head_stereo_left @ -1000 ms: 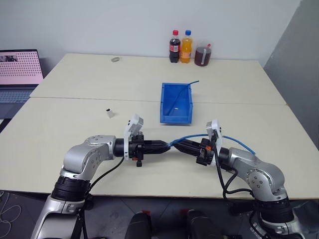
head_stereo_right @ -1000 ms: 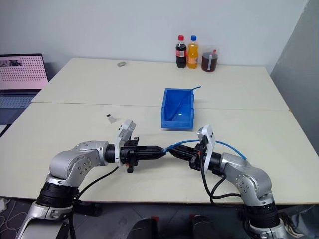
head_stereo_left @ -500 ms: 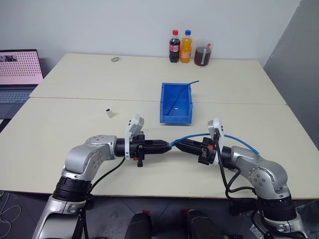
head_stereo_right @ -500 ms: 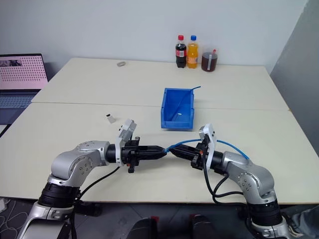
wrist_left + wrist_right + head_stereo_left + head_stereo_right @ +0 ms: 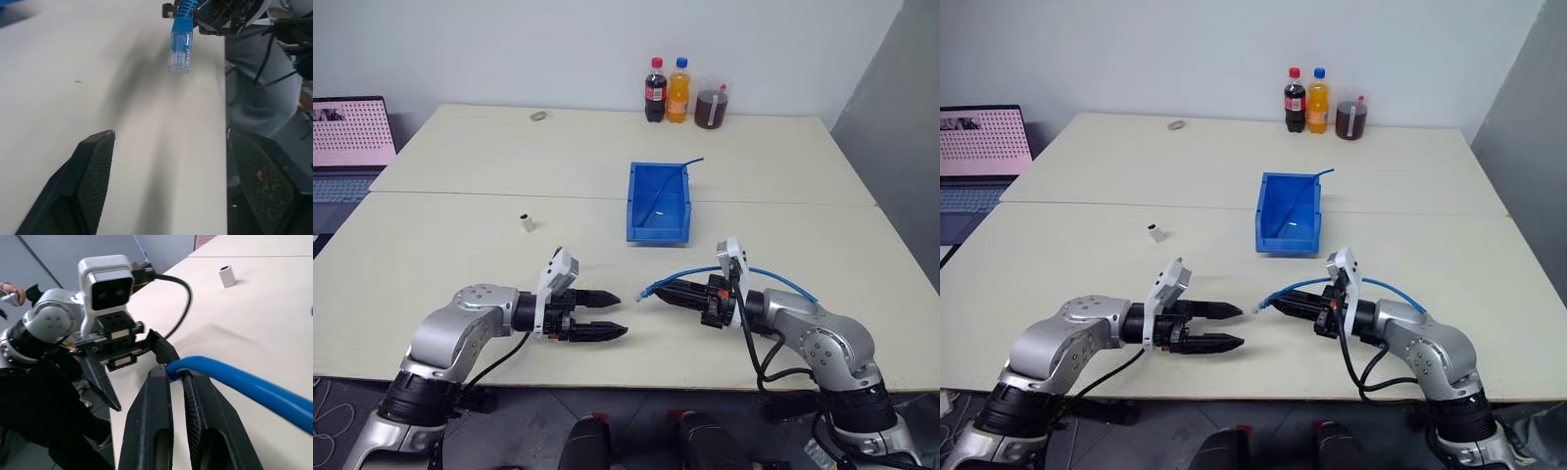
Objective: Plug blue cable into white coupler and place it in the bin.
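The blue cable (image 5: 773, 277) arcs over the table's front right. My right gripper (image 5: 664, 291) is shut on it just behind its clear plug (image 5: 179, 51), which sticks out free toward the left. My left gripper (image 5: 621, 314) stands open a short way left of the plug, with nothing between its fingers (image 5: 93, 166). The white coupler (image 5: 525, 221) stands alone on the table farther back left, apart from both grippers. The blue bin (image 5: 659, 230) sits behind the grippers in mid table.
A thinner, darker blue cable (image 5: 690, 164) lies in the bin and pokes over its far right corner. Two bottles (image 5: 667, 91) and a jar (image 5: 711, 108) stand at the far edge, a small grey ring (image 5: 539, 116) at far left, a laptop (image 5: 347, 137) at left.
My left gripper has opened, let go of the cable's plug end and drawn back left and down. The right gripper still holds the cable in place.
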Robot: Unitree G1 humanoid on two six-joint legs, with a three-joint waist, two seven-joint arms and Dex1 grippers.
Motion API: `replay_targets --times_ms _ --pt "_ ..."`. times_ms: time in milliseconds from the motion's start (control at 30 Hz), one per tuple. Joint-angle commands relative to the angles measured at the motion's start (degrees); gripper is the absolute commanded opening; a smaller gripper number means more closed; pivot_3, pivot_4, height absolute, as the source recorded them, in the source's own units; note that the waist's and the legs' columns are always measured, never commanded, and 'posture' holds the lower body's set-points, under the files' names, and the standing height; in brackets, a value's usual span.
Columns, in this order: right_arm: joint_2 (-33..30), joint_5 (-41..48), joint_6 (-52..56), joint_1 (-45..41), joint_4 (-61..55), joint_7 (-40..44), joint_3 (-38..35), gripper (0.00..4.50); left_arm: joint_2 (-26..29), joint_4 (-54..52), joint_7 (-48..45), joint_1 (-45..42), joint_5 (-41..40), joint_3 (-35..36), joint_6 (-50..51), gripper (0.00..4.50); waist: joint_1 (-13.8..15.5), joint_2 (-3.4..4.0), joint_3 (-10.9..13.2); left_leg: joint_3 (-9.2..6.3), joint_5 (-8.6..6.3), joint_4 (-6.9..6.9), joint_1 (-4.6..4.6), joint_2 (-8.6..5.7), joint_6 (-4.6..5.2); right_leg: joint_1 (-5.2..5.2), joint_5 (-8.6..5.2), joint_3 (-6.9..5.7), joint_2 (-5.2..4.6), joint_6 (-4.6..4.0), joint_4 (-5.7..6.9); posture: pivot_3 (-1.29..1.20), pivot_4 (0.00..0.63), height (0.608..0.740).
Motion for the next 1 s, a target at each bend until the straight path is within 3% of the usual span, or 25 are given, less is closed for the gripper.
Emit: replay_targets --times_ms 33,267,433,600,1000 --pt "-0.3 -0.9 -2.6 -1.0 0.0 -0.4 -1.6 0.04 -3.1 -1.2 12.4 2.2 4.7 6.1 -5.1 4.50 0.0 -0.01 0.0 0.00 0.00 0.00 0.00 0.00 0.00 0.00 0.00 0.00 -0.01 0.00 0.00 0.00 0.150 0.740" --pt "0.2 -2.6 -5.1 -0.9 1.9 -1.8 -1.6 0.04 -14.2 -2.5 40.2 7.2 15.7 12.0 -8.2 4.50 0.1 -0.19 0.1 -0.01 0.00 0.00 -0.01 -0.01 0.00 0.03 0.01 -0.01 -0.04 0.02 -0.01 0.00 0.150 0.740" --pt "1.0 -3.8 -6.1 -2.4 4.0 -2.1 -1.2 0.04 -23.1 2.6 57.2 2.8 19.7 17.0 -9.4 4.50 0.3 -0.31 0.2 -0.04 0.00 0.03 -0.01 -0.05 0.00 0.06 0.06 -0.05 -0.07 0.09 0.00 0.00 0.150 0.740" --pt "1.0 -4.0 -6.2 -3.5 4.8 -1.8 -1.0 0.04 -25.3 10.8 63.4 -4.9 21.7 18.1 -11.1 4.50 0.6 -0.34 0.2 -0.08 0.00 0.08 -0.02 -0.07 -0.01 0.08 0.09 -0.05 -0.02 0.15 -0.01 0.00 0.150 0.740" --pt "0.5 -3.7 -5.6 -3.2 4.0 -2.4 -1.7 0.04 -25.1 24.9 66.8 -15.7 24.4 16.7 -14.7 4.50 0.8 -0.35 0.2 -0.08 0.00 0.06 -0.05 -0.07 -0.02 0.08 0.10 -0.08 -0.01 0.14 -0.04 0.00 0.150 0.740"
